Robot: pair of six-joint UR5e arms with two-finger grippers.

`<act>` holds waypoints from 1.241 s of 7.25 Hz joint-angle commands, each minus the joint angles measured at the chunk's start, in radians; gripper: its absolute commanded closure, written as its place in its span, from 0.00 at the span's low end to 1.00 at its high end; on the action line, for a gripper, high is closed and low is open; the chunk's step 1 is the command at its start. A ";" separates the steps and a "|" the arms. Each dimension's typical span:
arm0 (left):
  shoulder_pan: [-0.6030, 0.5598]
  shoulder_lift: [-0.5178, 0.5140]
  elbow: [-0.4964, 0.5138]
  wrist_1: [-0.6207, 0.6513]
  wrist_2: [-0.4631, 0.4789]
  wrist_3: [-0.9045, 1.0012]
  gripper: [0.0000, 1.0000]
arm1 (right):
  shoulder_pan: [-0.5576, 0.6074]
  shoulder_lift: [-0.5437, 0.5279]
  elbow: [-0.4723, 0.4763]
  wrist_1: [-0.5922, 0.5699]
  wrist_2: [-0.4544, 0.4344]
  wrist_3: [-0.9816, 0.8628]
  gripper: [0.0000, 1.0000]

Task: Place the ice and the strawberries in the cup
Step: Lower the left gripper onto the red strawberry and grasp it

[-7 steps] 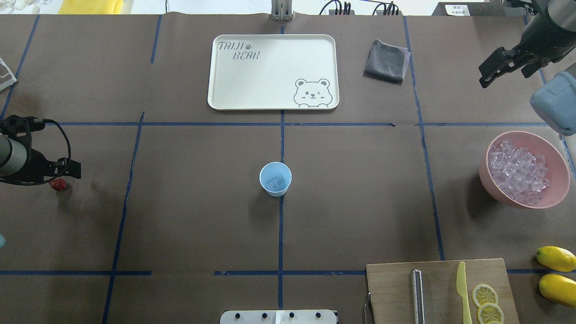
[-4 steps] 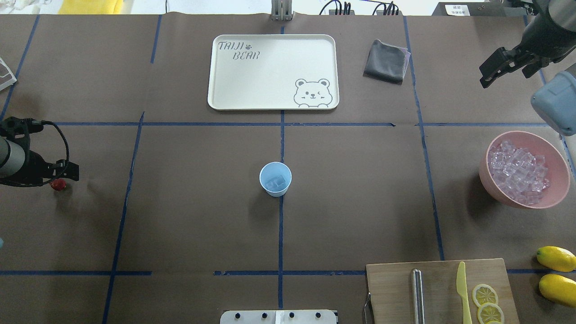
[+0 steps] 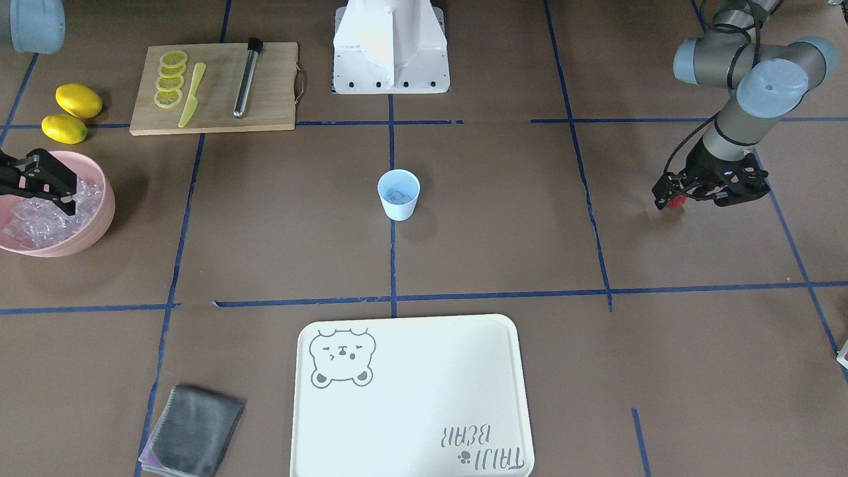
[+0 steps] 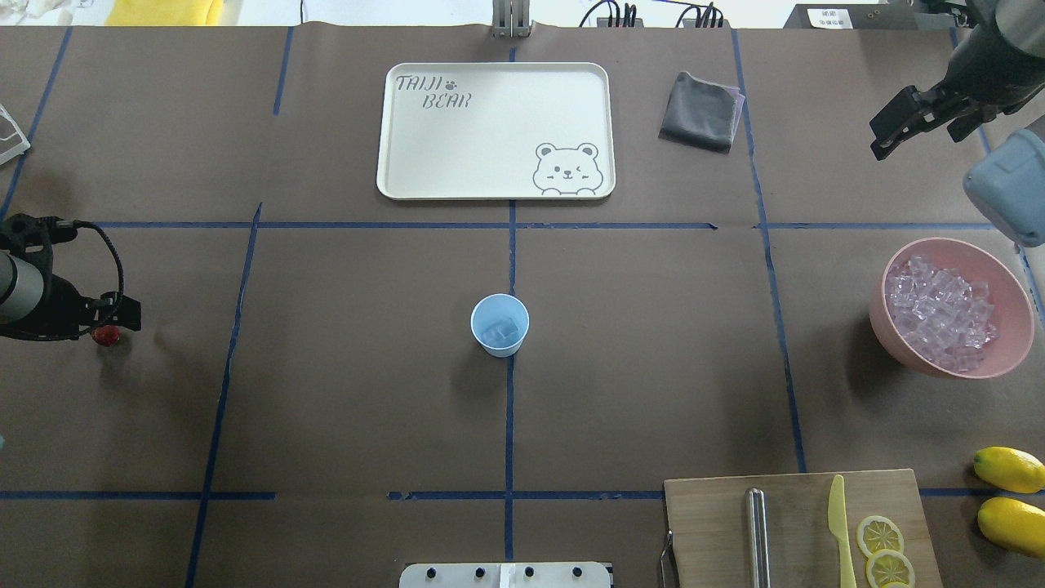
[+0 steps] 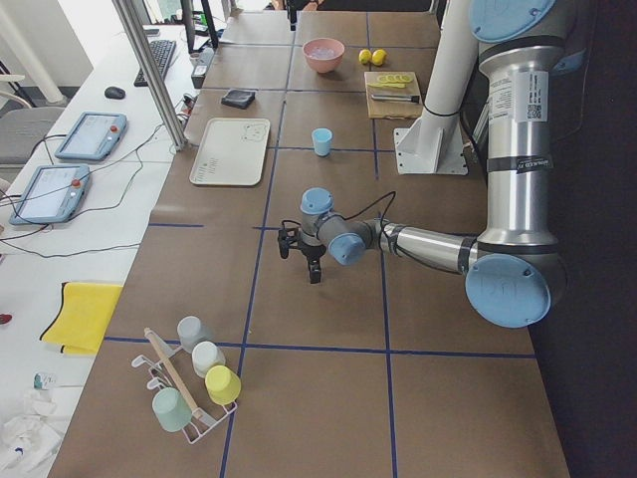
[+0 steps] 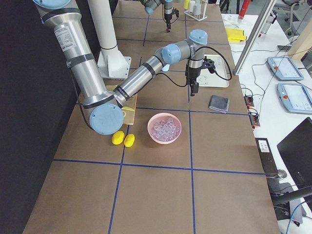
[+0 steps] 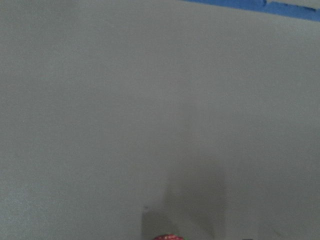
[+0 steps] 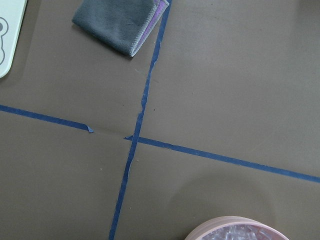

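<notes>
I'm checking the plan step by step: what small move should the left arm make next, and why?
Probably settle the left end effector around the strawberry to grip it. The cup already holds ice, while the strawberry lies on the table right at the end effector's tip, and no firm grasp is visible yet.

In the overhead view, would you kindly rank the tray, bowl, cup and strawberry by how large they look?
1. Tray
2. Bowl
3. Cup
4. Strawberry, smallest by far, though partly hidden.
</notes>
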State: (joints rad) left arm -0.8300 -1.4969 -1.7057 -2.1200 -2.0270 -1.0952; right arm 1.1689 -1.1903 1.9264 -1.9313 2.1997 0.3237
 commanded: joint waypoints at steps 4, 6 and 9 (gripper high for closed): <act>-0.001 0.010 -0.011 0.000 -0.001 0.002 0.74 | 0.000 0.000 0.002 0.000 -0.002 0.002 0.00; -0.009 0.036 -0.052 0.000 -0.062 0.003 0.90 | 0.000 -0.002 0.005 0.000 -0.002 0.002 0.00; -0.089 0.064 -0.178 0.088 -0.193 0.011 0.96 | 0.035 -0.017 0.003 0.002 0.047 -0.005 0.00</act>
State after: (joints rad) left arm -0.8838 -1.4345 -1.8402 -2.0807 -2.1860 -1.0865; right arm 1.1833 -1.1963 1.9310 -1.9310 2.2155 0.3239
